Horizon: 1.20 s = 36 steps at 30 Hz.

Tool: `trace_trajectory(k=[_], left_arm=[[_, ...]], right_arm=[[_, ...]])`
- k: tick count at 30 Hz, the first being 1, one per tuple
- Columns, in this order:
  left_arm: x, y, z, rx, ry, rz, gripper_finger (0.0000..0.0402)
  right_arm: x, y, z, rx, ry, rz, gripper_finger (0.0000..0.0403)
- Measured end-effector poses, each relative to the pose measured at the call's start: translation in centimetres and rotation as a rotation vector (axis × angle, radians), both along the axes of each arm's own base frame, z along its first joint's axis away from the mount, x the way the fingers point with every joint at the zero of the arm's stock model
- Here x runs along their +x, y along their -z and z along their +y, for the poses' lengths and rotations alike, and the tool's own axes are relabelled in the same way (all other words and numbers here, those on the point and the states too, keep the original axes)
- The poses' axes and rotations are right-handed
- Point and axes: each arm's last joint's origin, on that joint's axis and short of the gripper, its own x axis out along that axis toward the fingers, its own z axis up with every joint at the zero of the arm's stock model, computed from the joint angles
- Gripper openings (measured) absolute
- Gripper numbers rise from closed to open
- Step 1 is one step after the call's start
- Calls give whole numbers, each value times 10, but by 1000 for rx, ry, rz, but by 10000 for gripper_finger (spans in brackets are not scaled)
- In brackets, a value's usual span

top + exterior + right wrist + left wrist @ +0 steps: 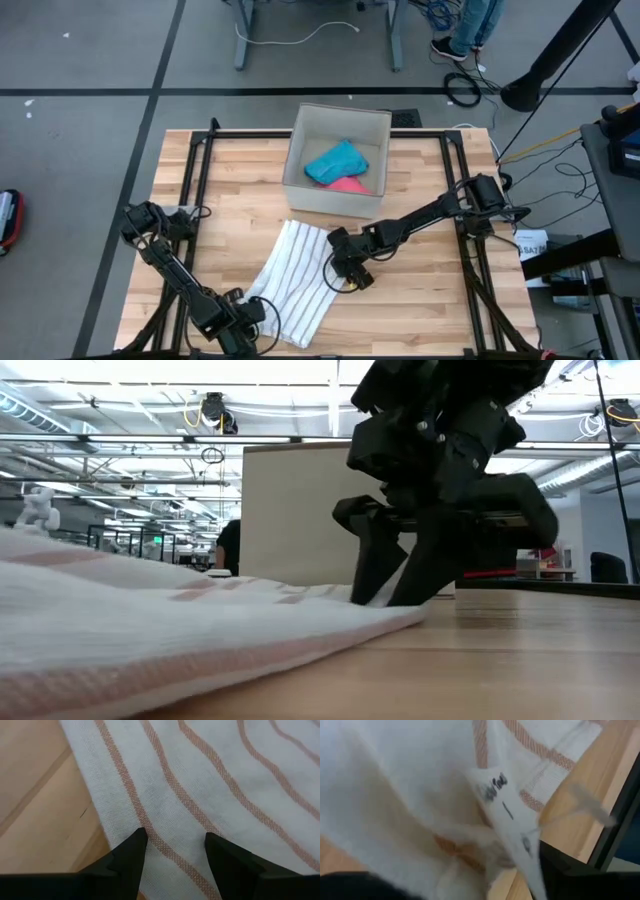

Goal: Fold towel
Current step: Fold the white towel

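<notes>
A white towel with thin orange stripes point(292, 282) lies flat as a long folded strip on the wooden table, running from the box toward the near edge. My left gripper point(248, 316) is at the towel's near left corner, open and pointing down, with bunched cloth and a white label point(507, 820) between its fingers. My right gripper point(346, 277) is open at the towel's right edge, about halfway along, and slants down. In the low view its fingers point(372, 575) come down onto the towel's edge point(400, 615). My left gripper has bunched towel cloth point(470, 855) lying between its open fingers; whether the fingers touch it I cannot tell. My right gripper sets both open fingertips point(134, 845) on the towel's top layer, just inside its right edge point(92, 805), slanting down from the table's right. The cloth between them lies flat on the table.
A cardboard box point(300, 170) holding a teal cloth point(336, 162) and a pink one point(349, 184) stands just beyond the towel. Black frame rails point(198, 170) run along the table's left and right sides. Bare wood lies to the right of the towel. A person's legs point(472, 22) show beyond the table.
</notes>
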Motion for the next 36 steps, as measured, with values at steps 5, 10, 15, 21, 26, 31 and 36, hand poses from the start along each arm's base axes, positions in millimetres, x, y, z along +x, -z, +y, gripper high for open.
trace_trajectory(k=[5, 10, 15, 21, 26, 31, 36], left_arm=[[0, -3, 0, -10, 41, -18, 147], [2, -24, 8, 24, 36, -145, 147], [-5, -45, 21, 68, -5, -161, 147], [-8, -48, 30, 162, -13, -167, 147], [13, -53, 36, 215, 31, -331, 147], [39, -56, 45, 297, 77, -491, 147], [63, -50, 61, 346, 107, -495, 147]], right_arm=[[-9, 2, -2, -4, 27, 105, 196], [-14, 0, -2, -5, 41, 142, 196], [-16, -8, -2, -8, 42, 126, 196], [-20, -9, -3, -20, 43, 160, 196], [-20, -12, 3, -14, 35, 128, 196], [-16, -22, 16, 9, -5, 12, 196], [-9, -31, 24, 43, -22, -108, 196]])
